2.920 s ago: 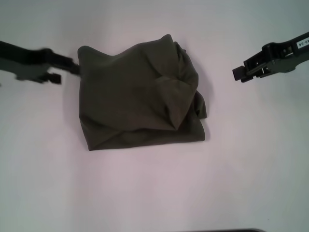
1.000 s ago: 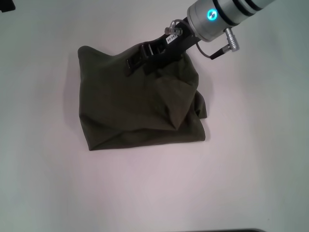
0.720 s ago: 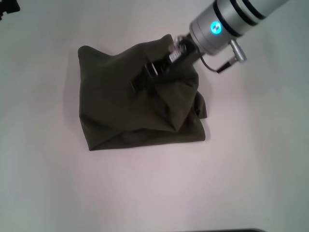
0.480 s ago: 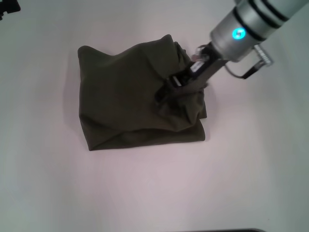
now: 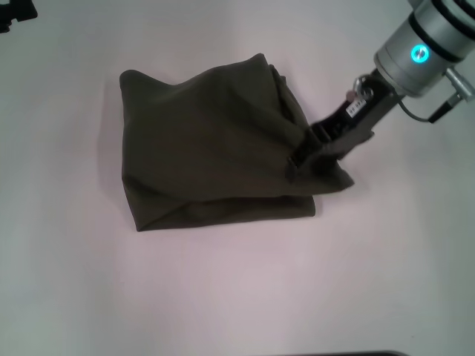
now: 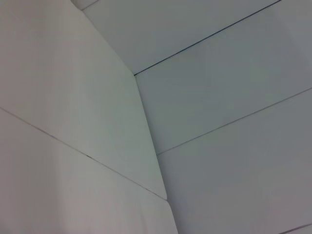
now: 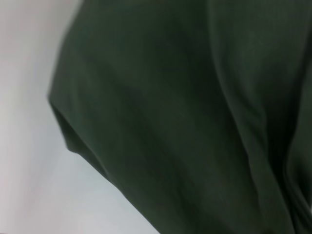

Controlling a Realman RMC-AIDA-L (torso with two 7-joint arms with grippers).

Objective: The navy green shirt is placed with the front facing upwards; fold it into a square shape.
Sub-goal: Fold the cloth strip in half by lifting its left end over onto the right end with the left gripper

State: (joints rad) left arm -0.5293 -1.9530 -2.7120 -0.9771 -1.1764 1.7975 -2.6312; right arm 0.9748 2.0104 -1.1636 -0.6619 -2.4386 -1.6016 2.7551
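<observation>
the right gripper [image 5: 303,157] (clamped on cloth) grips the folded navy green shirt [image 5: 208,148] at its right edge.

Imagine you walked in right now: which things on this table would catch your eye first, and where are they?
The navy green shirt, a dark folded bundle, lies mid-table on the pale table. The right end effector meets its right edge, where a flap of cloth sticks out sideways. The left end effector sits at the far left corner.

The navy green shirt [image 5: 208,148] is plain dark olive (no pattern visible), on my white table [image 5: 223,297]; my right gripper [image 5: 300,157] is black.
</observation>
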